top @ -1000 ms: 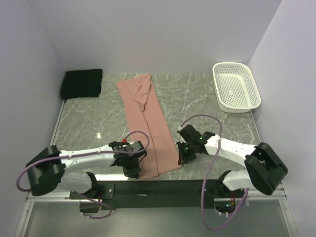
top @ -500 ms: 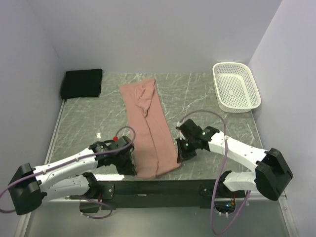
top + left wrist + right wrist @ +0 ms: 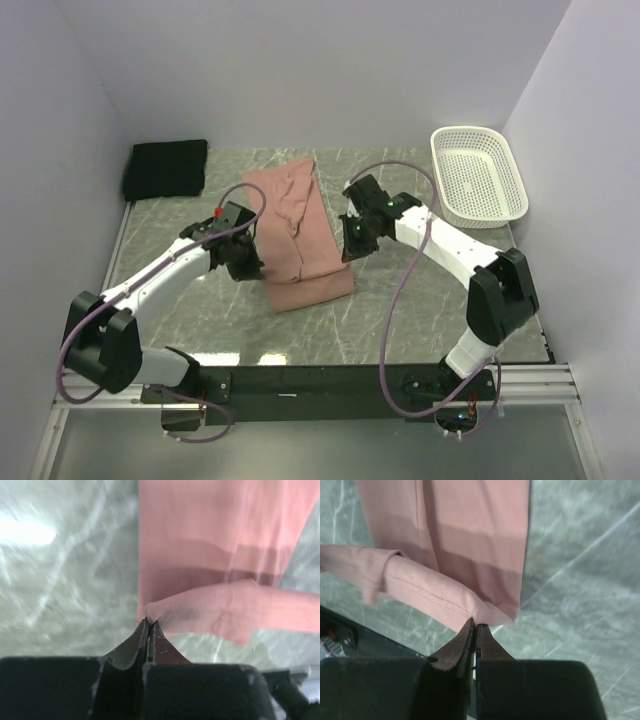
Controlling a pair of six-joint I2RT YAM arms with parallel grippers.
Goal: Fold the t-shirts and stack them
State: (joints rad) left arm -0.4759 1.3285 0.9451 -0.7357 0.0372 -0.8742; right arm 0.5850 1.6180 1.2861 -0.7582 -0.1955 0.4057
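**Both tools pinch the pink t-shirt's hem**

The salmon-pink t-shirt (image 3: 300,215) lies as a long strip near the middle of the desk (image 3: 420,310), running from 12 toward 6 o'clock. The left tool (image 3: 246,266) is closed tight on the hem corner at the strip's 9 o'clock edge. The right tool (image 3: 348,246) grips the 3 o'clock corner the same way. Between them the hem hangs above the cloth below (a shadow band shows under it in both wrist views), so the near end is doubled. The black folded t-shirt (image 3: 165,168) rests at the desk's 10 o'clock corner. The white mesh basket (image 3: 478,175) stands at 2 o'clock.
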